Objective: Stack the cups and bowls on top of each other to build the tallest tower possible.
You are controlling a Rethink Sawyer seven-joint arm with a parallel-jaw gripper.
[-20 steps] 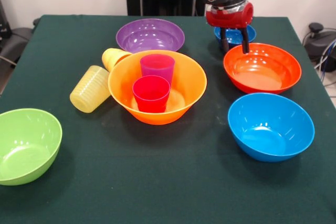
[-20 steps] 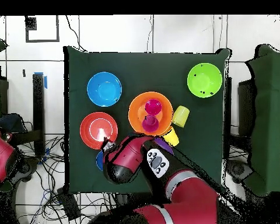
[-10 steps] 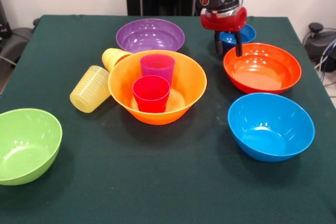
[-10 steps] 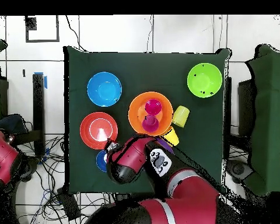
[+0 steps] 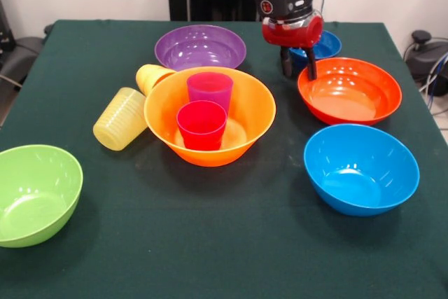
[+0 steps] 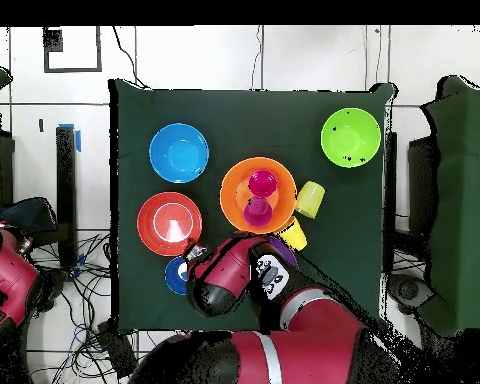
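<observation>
Mid-desk, the large orange-yellow bowl (image 5: 210,113) holds the upright red-pink cup (image 5: 201,124) and purple cup (image 5: 210,89). The hand (image 5: 297,68), fingers apart, hangs between the small dark blue bowl (image 5: 323,45) and the red-orange bowl (image 5: 350,91).

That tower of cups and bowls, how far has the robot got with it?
Barely started. The big orange-yellow bowl holds a red-pink cup and a purple cup, both upright. The tool hangs empty, fingers apart, between the small dark blue bowl and the red-orange bowl. Left: two yellow cups lying on their sides and five bowls spread singly over the table.
</observation>
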